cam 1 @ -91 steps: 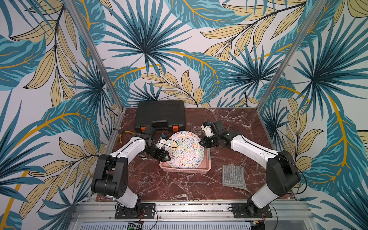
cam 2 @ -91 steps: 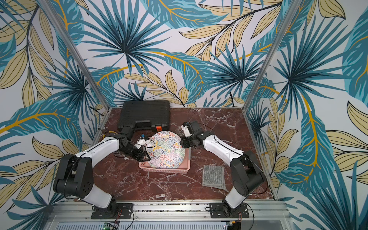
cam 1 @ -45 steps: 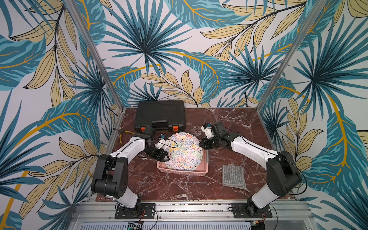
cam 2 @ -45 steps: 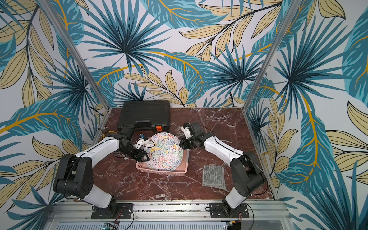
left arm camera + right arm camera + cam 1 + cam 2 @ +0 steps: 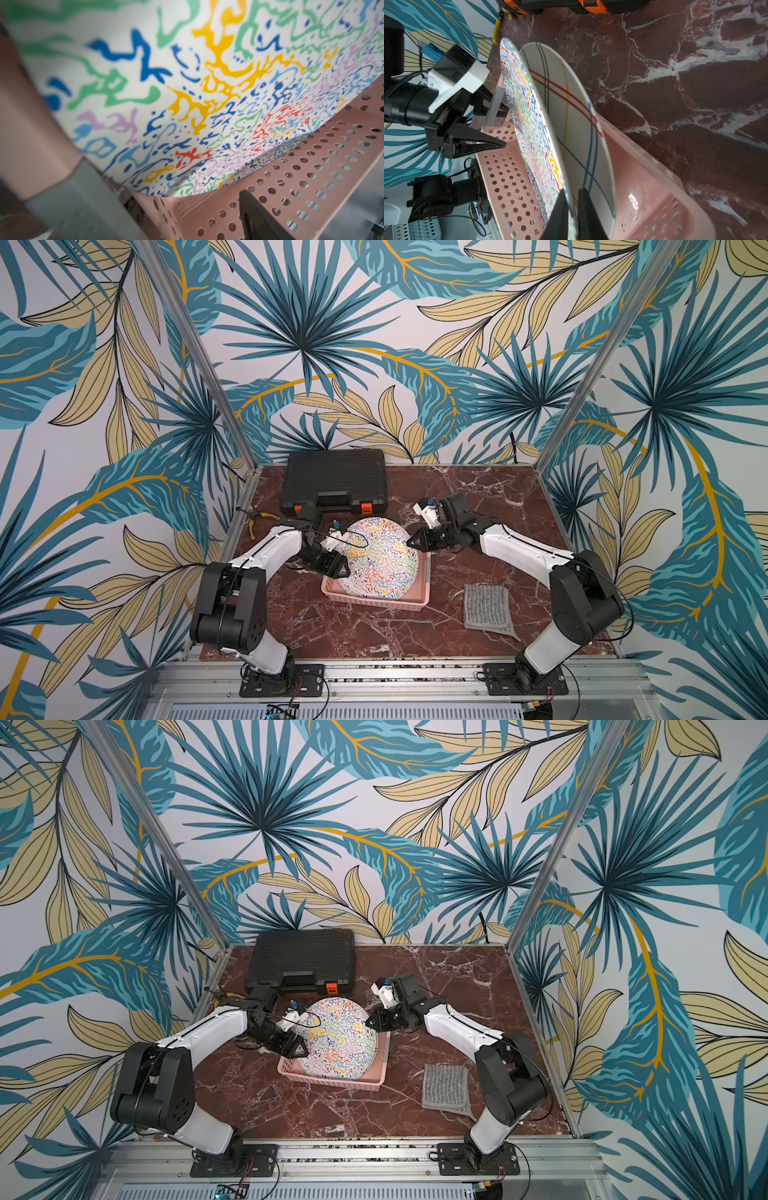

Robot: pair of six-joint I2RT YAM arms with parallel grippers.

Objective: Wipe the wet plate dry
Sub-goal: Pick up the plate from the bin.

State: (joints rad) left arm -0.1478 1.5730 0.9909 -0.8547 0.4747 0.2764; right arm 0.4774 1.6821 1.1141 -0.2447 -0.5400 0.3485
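**Right gripper (image 5: pixel 410 542) sliding onto patterned plate (image 5: pixel 380 560)**

Its jaws, wider a second ago, are now pinching the rim at the plate's 2 o'clock. Cloth (image 5: pixel 487 608) is lying untouched at the table's 4 o'clock. The plate is standing in the pink basket (image 5: pixel 374 600), centre. Left gripper (image 5: pixel 344 566) is waiting spread at its 9 o'clock. Grasping step; next probably needs lifting, then fetching the cloth.
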